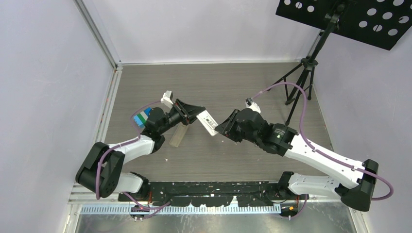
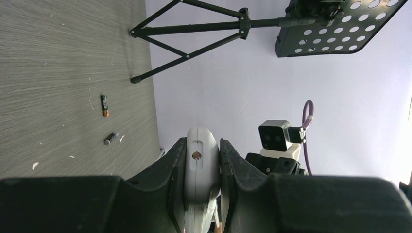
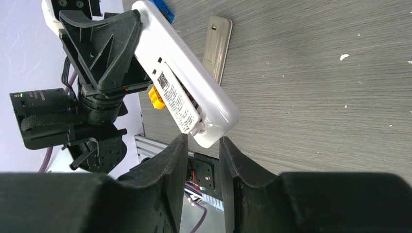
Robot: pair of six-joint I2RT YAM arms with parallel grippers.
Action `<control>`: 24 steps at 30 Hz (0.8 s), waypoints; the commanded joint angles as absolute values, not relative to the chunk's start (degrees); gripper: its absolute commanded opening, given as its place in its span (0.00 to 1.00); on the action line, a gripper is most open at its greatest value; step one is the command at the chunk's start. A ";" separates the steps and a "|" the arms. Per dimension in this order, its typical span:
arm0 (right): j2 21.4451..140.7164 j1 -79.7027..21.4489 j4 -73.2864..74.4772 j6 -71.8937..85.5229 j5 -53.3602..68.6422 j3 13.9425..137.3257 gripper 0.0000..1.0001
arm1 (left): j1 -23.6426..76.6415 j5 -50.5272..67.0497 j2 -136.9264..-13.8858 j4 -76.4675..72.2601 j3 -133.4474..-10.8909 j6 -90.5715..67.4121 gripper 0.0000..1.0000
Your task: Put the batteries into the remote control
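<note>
Above the bench (image 1: pixel 233 82), the left claw (image 2: pixel 203 144) gripped the white remote control (image 3: pixel 184 80) in mid-air, while the right claw (image 3: pixel 204 143) stood parted, empty, at its free end. Two batteries (image 2: pixel 104 105) lay unloaded near the tripod (image 2: pixel 189 39); a grey-tan bar (image 3: pixel 217 46) lay beneath. Whether any cell was already inside could not be made out.

The white rectangular remote control (image 1: pixel 208 122) hangs above the grey wood-grain worktop (image 1: pixel 204 82) between the left pincer (image 1: pixel 197 113) and right pincer (image 1: pixel 219 128), barring the gap between the arms. Under the left pincer lies a translucent grey-tan flat bar (image 1: pixel 178 136). A black tripod stand (image 1: pixel 303 80) blocks the far right corner; two slim dark batteries (image 2: pixel 104 105) lie near its feet. The far-left worktop offers open passage.
</note>
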State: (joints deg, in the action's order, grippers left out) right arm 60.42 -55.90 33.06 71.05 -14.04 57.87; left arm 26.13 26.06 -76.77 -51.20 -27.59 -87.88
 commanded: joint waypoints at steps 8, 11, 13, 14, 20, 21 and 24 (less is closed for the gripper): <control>60.67 -55.39 26.91 74.65 -15.94 56.29 0.29 | 26.10 25.99 -74.84 -55.03 -27.77 -87.54 0.00; 60.51 -55.21 25.88 75.26 -15.93 55.59 0.27 | 26.10 26.02 -74.75 -55.02 -27.77 -87.54 0.00; 60.39 -55.15 25.08 75.51 -15.91 55.17 0.26 | 26.10 26.04 -74.71 -55.03 -27.64 -87.62 0.00; 60.46 -55.11 25.01 75.50 -15.82 55.07 0.24 | 26.10 26.04 -74.71 -55.02 -27.68 -87.64 0.00; 60.56 -55.02 23.26 75.93 -15.63 54.17 0.15 | 26.10 26.26 -74.43 -55.02 -27.77 -88.04 0.00; 60.51 -55.02 22.96 75.99 -15.66 54.00 0.14 | 26.10 26.29 -74.40 -55.03 -27.77 -88.18 0.00; 60.38 -55.04 21.66 76.37 -15.77 53.08 0.11 | 26.10 26.37 -74.40 -55.02 -27.75 -89.11 0.00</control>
